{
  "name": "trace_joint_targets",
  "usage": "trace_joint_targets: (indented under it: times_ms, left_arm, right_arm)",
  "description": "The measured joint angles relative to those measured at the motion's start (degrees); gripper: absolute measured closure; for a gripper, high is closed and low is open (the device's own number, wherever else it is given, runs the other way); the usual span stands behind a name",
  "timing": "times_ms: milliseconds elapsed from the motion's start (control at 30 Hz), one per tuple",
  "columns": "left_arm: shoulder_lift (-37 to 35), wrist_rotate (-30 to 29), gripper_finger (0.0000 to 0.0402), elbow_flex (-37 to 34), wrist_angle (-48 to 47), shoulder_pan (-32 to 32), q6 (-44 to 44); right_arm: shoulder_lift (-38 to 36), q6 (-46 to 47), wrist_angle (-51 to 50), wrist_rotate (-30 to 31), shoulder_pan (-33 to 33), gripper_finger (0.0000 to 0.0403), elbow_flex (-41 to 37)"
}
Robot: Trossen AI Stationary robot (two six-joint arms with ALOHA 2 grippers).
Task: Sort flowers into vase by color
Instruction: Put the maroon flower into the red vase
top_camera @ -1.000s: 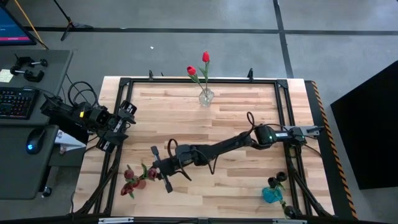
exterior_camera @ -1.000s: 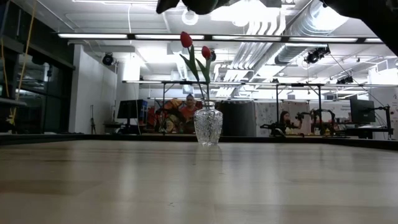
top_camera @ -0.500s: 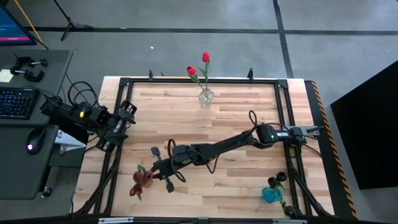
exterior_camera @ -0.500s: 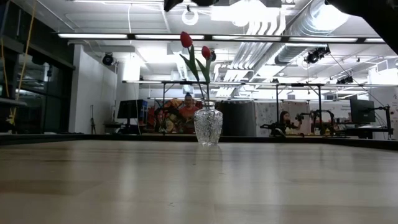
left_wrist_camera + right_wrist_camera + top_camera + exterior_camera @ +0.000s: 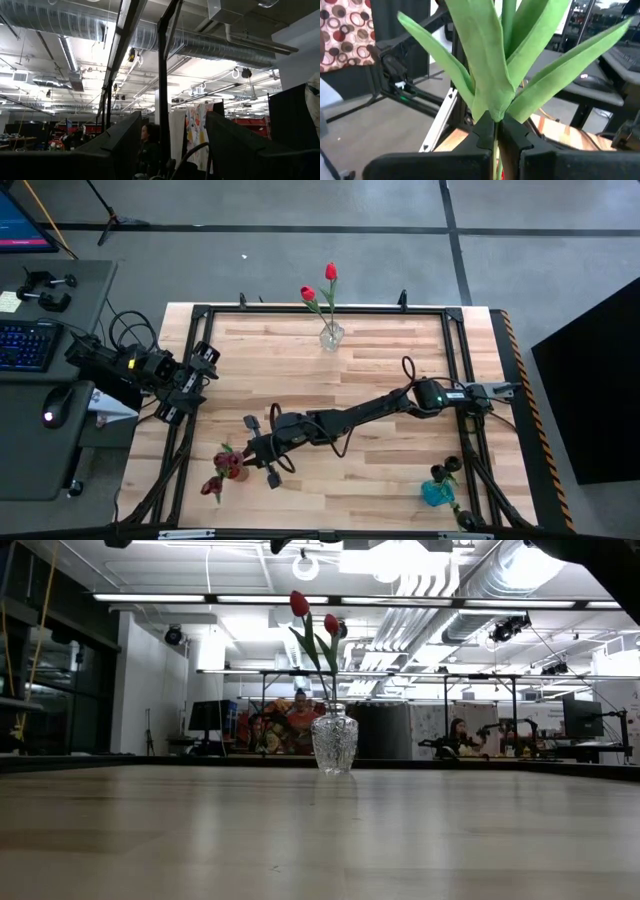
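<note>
Right gripper (image 5: 496,131), near the table's near-left corner, is clamped on a dark red flower's (image 5: 231,465) thin stem, the sensible hold, since it looks light, springy and easily bent.

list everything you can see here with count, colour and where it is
clear vase: one, glass, far edge of table, two red tulips in it
blue vase: one, near right corner
dark red flowers: a bunch, near left, stems in the right gripper
table: one, light wood, black frame
keyboard, mouse: one each, side desk at left
left gripper: open, parked at left edge
right gripper: shut on the stems
</note>
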Motion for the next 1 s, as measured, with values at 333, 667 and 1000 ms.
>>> trace_joint_targets:
  times_ms: [333, 667, 1000]
  left_arm:
    - [0.0, 0.0, 0.0195, 0.0, 0.1, 0.0, 0.0]
    - [-0.1, 0.0, 0.0195, 0.0, 0.2, 0.0, 0.0]
    - [-1.0, 0.0, 0.0195, 0.0, 0.2, 0.0, 0.0]
  right_arm:
    - [0.0, -0.5, -0.1, 2.0, -0.1, 0.0308, 0.0]
    - [0.0, 0.7, -0.4, 3.8, 0.0, 0.0147, 0.0]
    - [-5.5, -1.3, -15.9, 4.3, -1.1, 0.0128, 0.0]
